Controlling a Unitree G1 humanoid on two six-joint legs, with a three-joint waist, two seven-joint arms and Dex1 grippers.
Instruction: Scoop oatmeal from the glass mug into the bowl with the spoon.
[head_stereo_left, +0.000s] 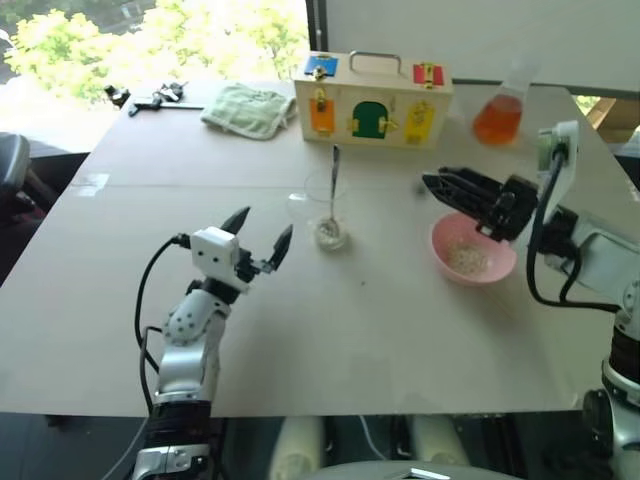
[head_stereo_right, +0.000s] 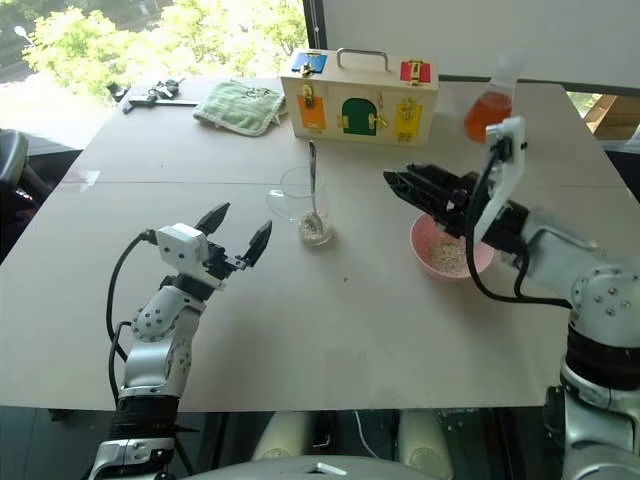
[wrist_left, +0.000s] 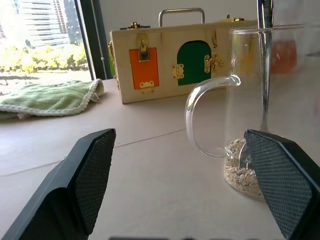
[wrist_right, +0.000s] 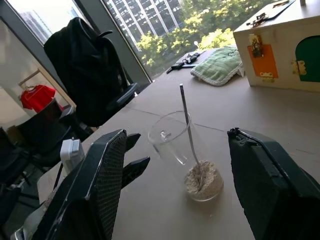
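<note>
Spoon (head_stereo_left: 334, 190) upright in glass mug (head_stereo_left: 326, 212) (handle skyward), bowl-end down.

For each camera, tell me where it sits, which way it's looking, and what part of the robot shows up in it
Left eye: on the head, looking forward and down over the table; left gripper and right gripper, both open, show with their arms.
Right eye: beside it, same scene.
Left wrist: looks along its own fingers at the glass mug, with the spoon standing in the oatmeal.
Right wrist: looks across the mug toward the window.
Shared: mug, spoon, wooden box, green cloth.
</note>
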